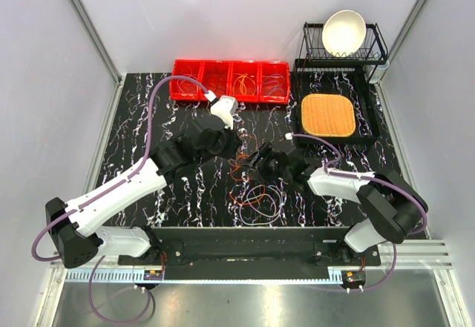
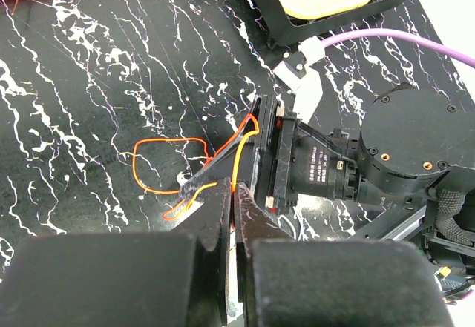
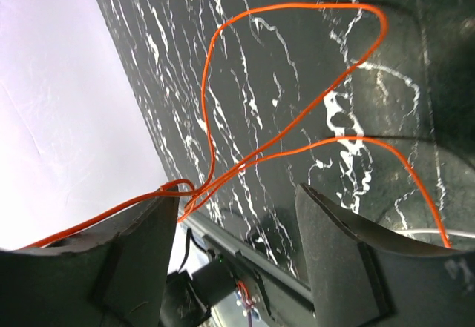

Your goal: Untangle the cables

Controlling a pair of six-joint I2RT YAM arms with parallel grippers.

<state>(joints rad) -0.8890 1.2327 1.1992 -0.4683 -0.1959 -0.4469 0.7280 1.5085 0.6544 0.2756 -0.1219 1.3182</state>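
We saw the left gripper pinched shut on an orange strand of the cables — the tangle lay on the middle of the black marbled table, between the two arms. The right gripper stood with its fingers wide apart, orange loops crossing against one finger — more wires sat in the red tray at the far edge

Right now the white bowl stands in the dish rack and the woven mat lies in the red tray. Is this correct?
Not entirely. The woven mat lies in the black tray, as the top external view shows. The white bowl does stand in the dish rack.
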